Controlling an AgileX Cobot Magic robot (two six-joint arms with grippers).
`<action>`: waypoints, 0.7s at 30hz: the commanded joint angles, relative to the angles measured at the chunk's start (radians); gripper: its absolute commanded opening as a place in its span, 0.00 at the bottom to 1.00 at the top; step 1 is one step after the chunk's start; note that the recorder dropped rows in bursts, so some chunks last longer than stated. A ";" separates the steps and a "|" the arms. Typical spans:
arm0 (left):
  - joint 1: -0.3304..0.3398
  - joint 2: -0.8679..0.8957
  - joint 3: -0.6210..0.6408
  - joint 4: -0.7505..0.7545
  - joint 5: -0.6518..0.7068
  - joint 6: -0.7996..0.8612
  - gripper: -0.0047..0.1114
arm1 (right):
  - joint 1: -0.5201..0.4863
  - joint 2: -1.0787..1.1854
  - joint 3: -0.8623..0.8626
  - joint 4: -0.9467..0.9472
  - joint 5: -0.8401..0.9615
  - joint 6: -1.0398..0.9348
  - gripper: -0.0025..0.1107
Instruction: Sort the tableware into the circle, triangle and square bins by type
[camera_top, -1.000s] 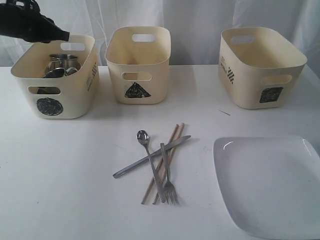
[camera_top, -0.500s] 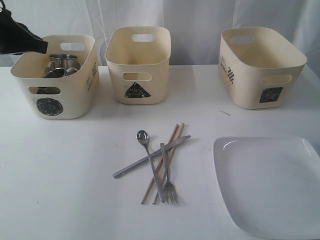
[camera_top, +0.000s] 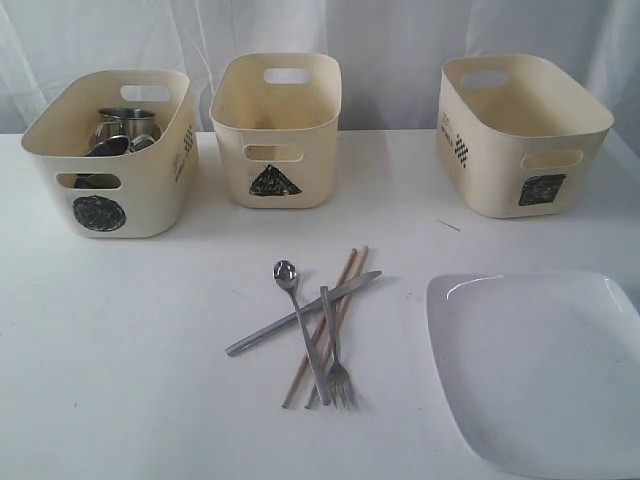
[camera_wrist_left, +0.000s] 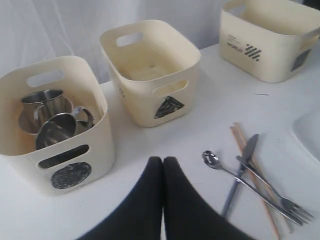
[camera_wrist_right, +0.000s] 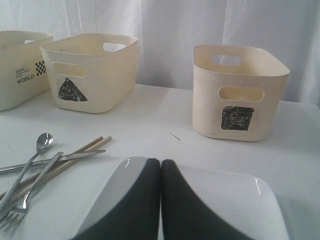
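White plate (camera_top: 540, 370): nearest, flat on the table (camera_top: 120, 350); its low rim may slip our pinch.
Cutlery: spoon (camera_top: 286, 272), knife (camera_top: 300, 315), fork (camera_top: 338, 375) and chopsticks (camera_top: 353, 262) crossed mid-table; lifting one may drag others.
Grippers: left gripper (camera_wrist_left: 163, 159) and right gripper (camera_wrist_right: 160, 161) both closed, empty.
Bins: mugs (camera_top: 125, 125) in the circle bin (camera_top: 140, 200); we see nothing in the triangle bin (camera_top: 230, 165) or square bin (camera_top: 490, 170).

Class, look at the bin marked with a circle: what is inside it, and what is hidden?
The circle bin holds an upright mug and a tilted mug beside it, both steel. Anything beneath them is covered by the mugs and the bin's wall.
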 joint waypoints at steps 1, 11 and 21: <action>0.002 -0.154 0.011 -0.020 0.127 -0.016 0.04 | 0.003 -0.006 0.005 0.002 -0.006 0.000 0.02; 0.000 -0.261 0.011 -0.018 0.086 0.028 0.04 | 0.003 -0.006 0.005 0.002 -0.006 0.000 0.02; 0.000 -0.261 0.014 -0.018 0.071 0.030 0.04 | 0.003 -0.006 0.005 0.002 -0.006 0.000 0.02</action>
